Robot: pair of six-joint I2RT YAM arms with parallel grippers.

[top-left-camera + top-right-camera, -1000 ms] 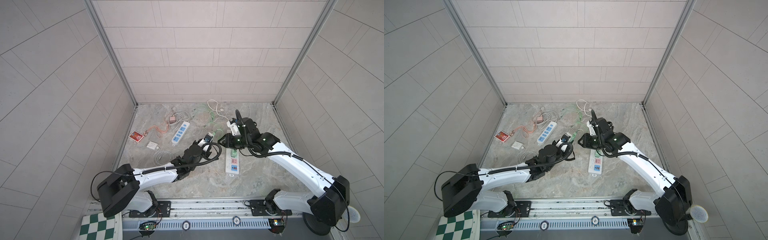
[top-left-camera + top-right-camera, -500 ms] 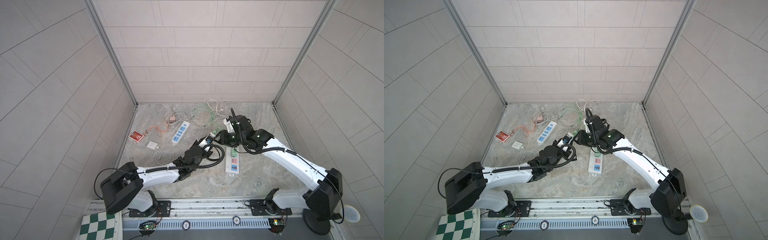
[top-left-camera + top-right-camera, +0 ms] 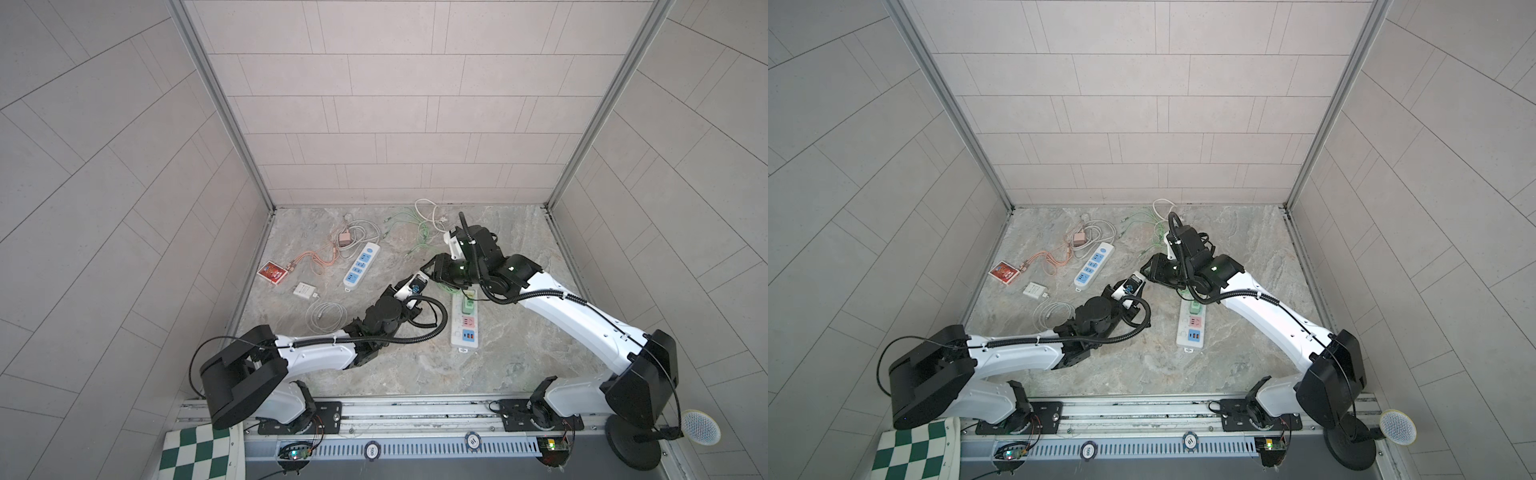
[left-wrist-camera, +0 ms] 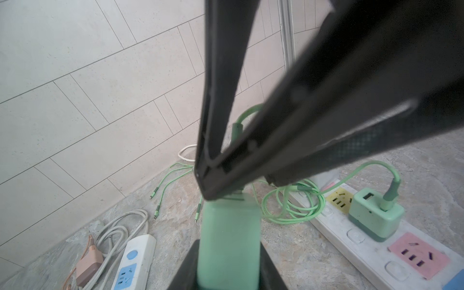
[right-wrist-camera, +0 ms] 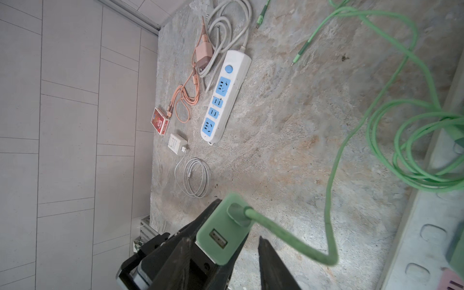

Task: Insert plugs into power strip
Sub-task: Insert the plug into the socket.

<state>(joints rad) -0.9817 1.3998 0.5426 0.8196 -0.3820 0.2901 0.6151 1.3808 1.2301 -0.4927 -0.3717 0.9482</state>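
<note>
My left gripper (image 4: 228, 266) is shut on a mint green plug (image 4: 228, 238) above the floor's middle, its green cable (image 5: 288, 241) trailing off. My right gripper (image 5: 222, 238) stands open around that plug's cable end (image 5: 223, 233), with one fingertip (image 5: 262, 242) clearly apart from it. In both top views the two grippers meet tip to tip, left (image 3: 415, 286) (image 3: 1133, 284) and right (image 3: 434, 270) (image 3: 1150, 268), and the held plug is hidden. Beside them lies a white power strip (image 3: 464, 332) (image 4: 371, 253) with a second green plug (image 3: 468, 306) (image 4: 374, 216) seated in it.
A blue-socket power strip (image 3: 361, 266) (image 5: 223, 98) lies to the left. Near it are a pink plug (image 3: 344, 239) (image 5: 204, 54), a white plug (image 3: 303, 289) (image 5: 177, 143), a red card pack (image 3: 272, 273) and a coiled white cable (image 3: 326, 318). Green cable loops (image 5: 414, 155) cover the white strip's far end.
The right arm has swung left from the white strip's far end to meet the left gripper, and its jaws have widened. The left gripper has stayed about where it was, still shut.
</note>
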